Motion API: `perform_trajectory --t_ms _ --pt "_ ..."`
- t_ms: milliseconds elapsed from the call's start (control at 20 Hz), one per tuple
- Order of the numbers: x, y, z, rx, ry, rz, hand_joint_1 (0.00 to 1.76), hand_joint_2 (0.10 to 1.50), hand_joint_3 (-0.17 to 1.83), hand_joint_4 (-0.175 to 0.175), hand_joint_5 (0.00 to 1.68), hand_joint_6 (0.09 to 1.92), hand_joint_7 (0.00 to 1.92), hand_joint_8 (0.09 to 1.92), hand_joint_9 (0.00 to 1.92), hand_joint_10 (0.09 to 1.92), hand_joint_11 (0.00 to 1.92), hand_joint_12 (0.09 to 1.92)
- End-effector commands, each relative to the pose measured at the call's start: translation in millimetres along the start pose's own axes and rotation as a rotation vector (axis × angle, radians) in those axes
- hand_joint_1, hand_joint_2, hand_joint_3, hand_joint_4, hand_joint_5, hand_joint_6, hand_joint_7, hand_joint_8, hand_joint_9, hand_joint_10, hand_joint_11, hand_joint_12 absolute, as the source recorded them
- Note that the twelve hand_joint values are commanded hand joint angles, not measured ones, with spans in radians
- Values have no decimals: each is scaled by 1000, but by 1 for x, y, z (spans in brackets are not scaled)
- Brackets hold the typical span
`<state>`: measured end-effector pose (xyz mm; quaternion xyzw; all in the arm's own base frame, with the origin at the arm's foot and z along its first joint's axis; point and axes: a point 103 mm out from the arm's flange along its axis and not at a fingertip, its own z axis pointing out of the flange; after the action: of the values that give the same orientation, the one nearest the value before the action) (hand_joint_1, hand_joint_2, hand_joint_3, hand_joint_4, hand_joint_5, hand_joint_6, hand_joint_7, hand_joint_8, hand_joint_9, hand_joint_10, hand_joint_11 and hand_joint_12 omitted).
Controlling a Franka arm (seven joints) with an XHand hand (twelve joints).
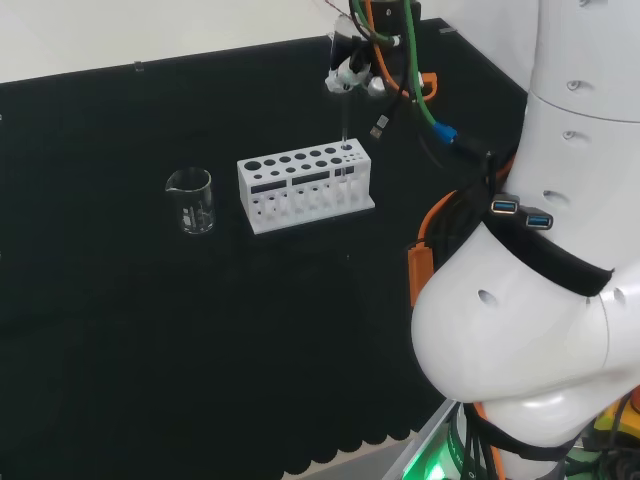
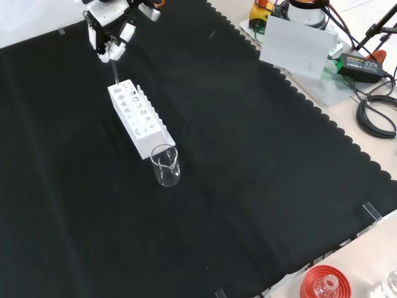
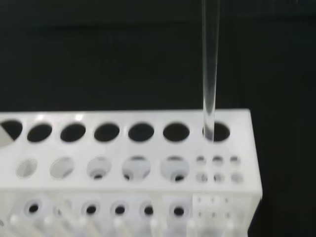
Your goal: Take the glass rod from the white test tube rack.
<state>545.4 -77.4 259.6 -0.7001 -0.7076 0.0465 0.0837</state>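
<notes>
Closest in the front view stands a clear beaker (image 2: 165, 165) on the black worktop (image 2: 248, 186), just beside the near end of the white test tube rack (image 2: 138, 118). The glass rod (image 3: 210, 74) rises upright from the end hole at the rack's far end, its lower part down inside that hole. Above it my robot hand (image 2: 110, 37) has its fingers closed on the rod's upper end. The rod looks light, stiff, smooth and breakable, so I judge a pinch near the top and a straight vertical pull suits it best.
</notes>
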Motion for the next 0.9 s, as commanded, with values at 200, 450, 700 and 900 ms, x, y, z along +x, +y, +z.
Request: perform_trajectory --t_ms 200,450,700,900 --pt "4 -15 -38 -135 -23 3 1429 1063 -175 -175 1323 87 1211 756 1354 741 1503 749" --pt "6 -26 -56 -124 -30 4 1330 1070 -175 -175 1367 87 1312 734 1581 682 1535 725" --pt "13 -42 -79 -138 -13 -21 1326 1071 -175 -175 1367 87 1313 740 1594 675 1540 723" --pt "16 -56 -97 -144 -16 -7 1326 1072 -175 -175 1365 87 1312 742 1596 672 1541 722"
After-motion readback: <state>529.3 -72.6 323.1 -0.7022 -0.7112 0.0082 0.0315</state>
